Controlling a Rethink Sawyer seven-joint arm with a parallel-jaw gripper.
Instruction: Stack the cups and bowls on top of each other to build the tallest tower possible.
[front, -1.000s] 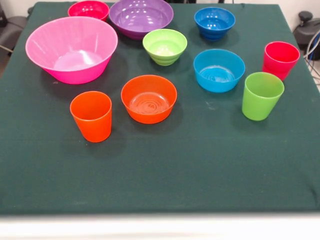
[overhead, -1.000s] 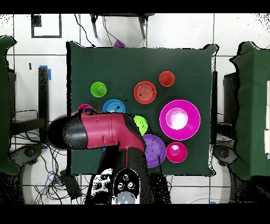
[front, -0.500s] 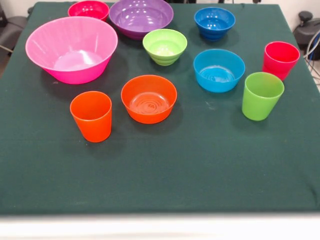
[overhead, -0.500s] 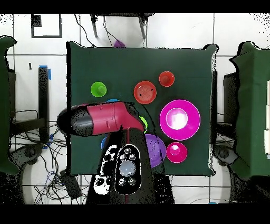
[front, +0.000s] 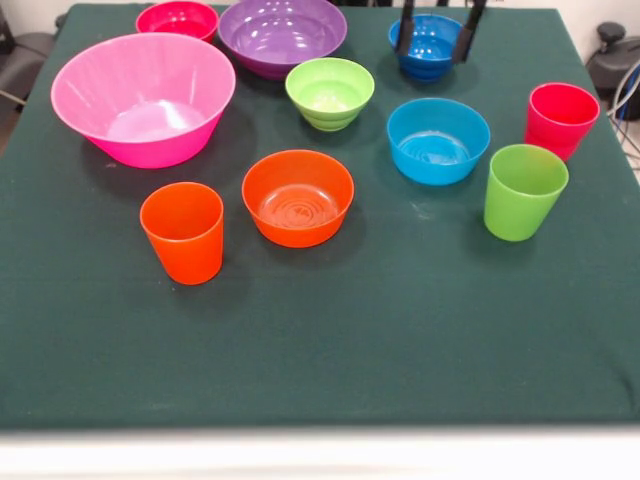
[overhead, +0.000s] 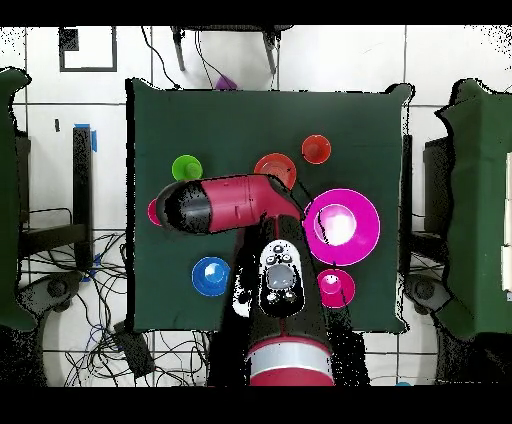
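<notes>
All cups and bowls stand apart on the green table (front: 320, 340), none stacked. In front are the orange cup (front: 183, 232) and orange bowl (front: 298, 197). On the right stand the lime green cup (front: 523, 191), red-pink cup (front: 561, 118) and light blue bowl (front: 438, 140). The huge pink bowl (front: 143, 100), red-pink bowl (front: 177, 18), purple bowl (front: 282, 35) and lime green bowl (front: 329, 92) sit behind. My gripper (front: 433, 50) is open at the top edge, its dark fingers (front: 405, 30) showing on either side of the dark blue bowl (front: 430, 45). No tower exists.
From overhead the red and black arm (overhead: 230, 205) lies across the table's middle and hides several bowls. The dark blue bowl (overhead: 211, 276), pink bowl (overhead: 342, 225) and green cup (overhead: 186, 168) show beside it. Cables lie on the floor around the table.
The gripper's fingers have come into the front view at the top edge. Overhead, the arm has swung further over the table and uncovered the dark blue bowl. No cup or bowl has moved.
</notes>
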